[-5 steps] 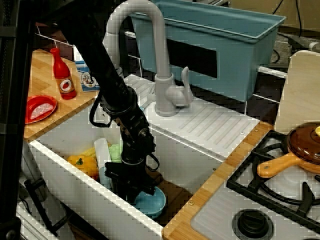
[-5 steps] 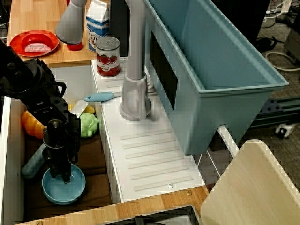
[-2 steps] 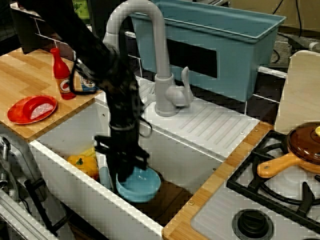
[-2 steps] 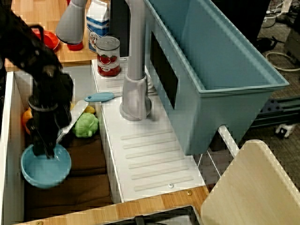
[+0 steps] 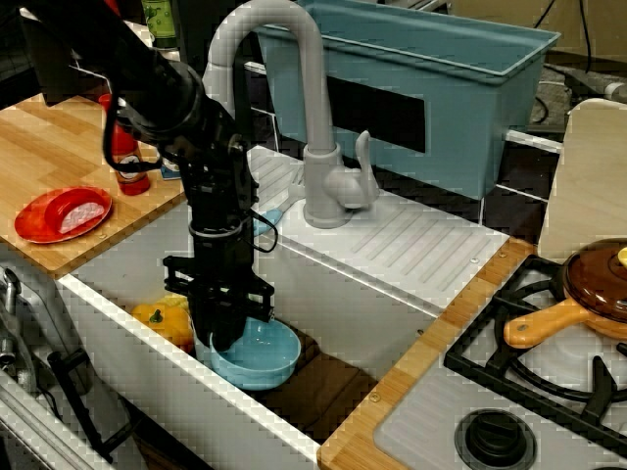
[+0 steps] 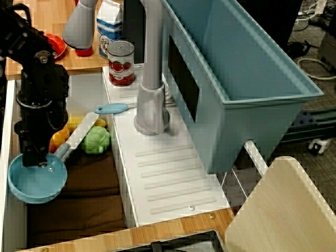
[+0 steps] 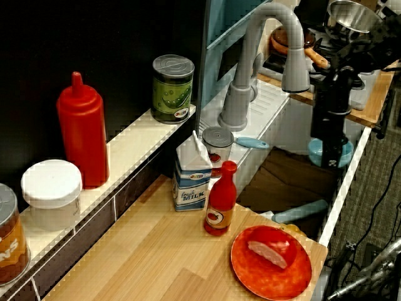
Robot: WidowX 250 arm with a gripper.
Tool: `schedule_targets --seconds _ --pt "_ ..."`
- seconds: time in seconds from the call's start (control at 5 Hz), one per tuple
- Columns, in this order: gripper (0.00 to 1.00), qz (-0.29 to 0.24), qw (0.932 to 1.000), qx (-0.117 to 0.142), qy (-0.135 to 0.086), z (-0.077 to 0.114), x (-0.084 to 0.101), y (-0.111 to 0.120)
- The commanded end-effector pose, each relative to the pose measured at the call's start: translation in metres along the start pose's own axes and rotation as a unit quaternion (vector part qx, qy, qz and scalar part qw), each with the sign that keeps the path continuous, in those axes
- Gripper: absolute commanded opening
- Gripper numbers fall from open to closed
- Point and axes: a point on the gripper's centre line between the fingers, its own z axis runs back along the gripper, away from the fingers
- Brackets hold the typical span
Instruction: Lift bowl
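The light-blue bowl (image 5: pixel 263 354) hangs tilted above the brown floor of the sink (image 5: pixel 137 338), close to its front wall. My gripper (image 5: pixel 225 333) points straight down and is shut on the bowl's left rim. From above, the bowl (image 6: pixel 35 182) sits at the sink's left side under the gripper (image 6: pixel 37 160). In the side view the bowl (image 7: pixel 327 154) shows behind the black gripper (image 7: pixel 332 145), whose fingertips are partly hidden by the rim.
In the sink lie a yellow pepper (image 6: pixel 59 139), a green vegetable (image 6: pixel 97 140) and a pale-blue-handled utensil (image 6: pixel 111 108). A grey faucet (image 5: pixel 318 147) and a large blue-grey tub (image 5: pixel 421 88) stand behind. Red plate (image 5: pixel 59 213) and ketchup bottle (image 7: pixel 220 199) sit on the left counter; pan (image 5: pixel 588 294) on the stove.
The gripper, shut on the bowl's rim, has raised the bowl off the sink floor, mostly straight up.
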Motion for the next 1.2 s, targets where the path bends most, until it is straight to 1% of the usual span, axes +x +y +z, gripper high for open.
schedule_targets --seconds 0.0,0.2,0.4,0.6,0.8,1.0 --pt "0.00 -0.014 0.9996 -0.015 -0.019 0.042 -0.018 -0.018" --pt "0.00 -0.018 0.9996 -0.014 -0.015 0.059 -0.026 -0.042" --pt "0.00 -0.039 0.9989 -0.024 -0.003 0.087 -0.032 -0.063" --pt "0.00 -0.054 0.9976 -0.043 -0.006 0.118 -0.039 -0.068" --pt "0.00 -0.060 0.9971 -0.044 -0.015 0.142 -0.044 -0.065" --pt "0.00 -0.064 0.9964 -0.052 -0.018 0.148 -0.046 -0.062"
